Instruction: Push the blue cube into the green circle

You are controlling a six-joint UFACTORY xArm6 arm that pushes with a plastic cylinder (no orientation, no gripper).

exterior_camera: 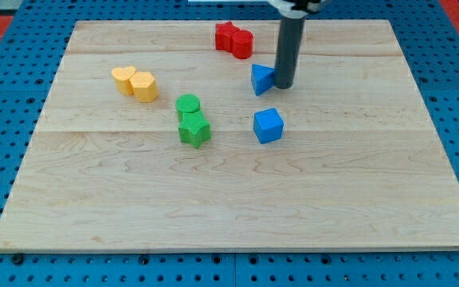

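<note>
Wooden board on blue pegboard. My tip, a bare rod with no claw to open or close, is seen touching a blue triangular block. The blue cube, at the tip's 6 o'clock, lies apart at 3 o'clock of the green circle; the push is judged not yet done

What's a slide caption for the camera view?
My tip touches a blue block; the blue cube sits right of the green circle.

Your arm enters from the view's top edge, right of centre, where only its pale lower housing shows. From it the straight dark cylindrical rod hangs nearly upright, leaning slightly toward the view's left. Your tip meets the board surface in the upper half.
</note>
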